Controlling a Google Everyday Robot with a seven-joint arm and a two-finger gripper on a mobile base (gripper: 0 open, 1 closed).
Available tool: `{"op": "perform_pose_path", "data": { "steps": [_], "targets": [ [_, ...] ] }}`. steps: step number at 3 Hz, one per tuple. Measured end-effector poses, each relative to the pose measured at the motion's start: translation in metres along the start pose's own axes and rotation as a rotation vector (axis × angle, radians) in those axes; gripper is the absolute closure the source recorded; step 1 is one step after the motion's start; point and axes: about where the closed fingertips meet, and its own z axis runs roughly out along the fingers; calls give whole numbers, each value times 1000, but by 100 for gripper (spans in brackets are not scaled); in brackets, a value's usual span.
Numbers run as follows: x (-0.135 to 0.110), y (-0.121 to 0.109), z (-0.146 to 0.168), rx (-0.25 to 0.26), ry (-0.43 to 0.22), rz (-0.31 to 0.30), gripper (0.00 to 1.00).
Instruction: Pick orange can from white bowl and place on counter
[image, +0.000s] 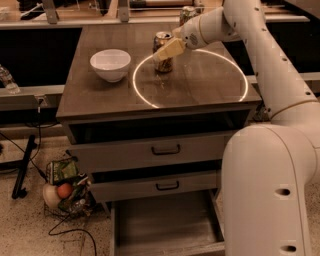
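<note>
The orange can (163, 59) stands upright on the counter (200, 85), just inside the left edge of the glowing white ring (235, 65). Its silver top shows. My gripper (169, 49) reaches in from the right and lies across the can's upper side, against it or just in front of it. The white bowl (110, 64) sits on the counter about a can's height to the left of the can, and nothing shows inside it.
A pale green-and-white can (187, 12) stands on the counter near its back edge. Below the counter are grey drawers; the bottom one (165, 225) is pulled out. A pile of small items (62, 187) and cables lie on the floor at the left. My arm's base (270, 190) fills the right foreground.
</note>
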Motion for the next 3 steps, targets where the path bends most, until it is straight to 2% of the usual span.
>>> {"op": "perform_pose_path", "data": {
  "steps": [1,2,3],
  "targets": [
    [-3,-9,-32,21,-43,-11,0],
    [-5,-36,-115,138,-86,-46,0],
    [-5,-36,-115,138,-86,-46,0]
  ]
}}
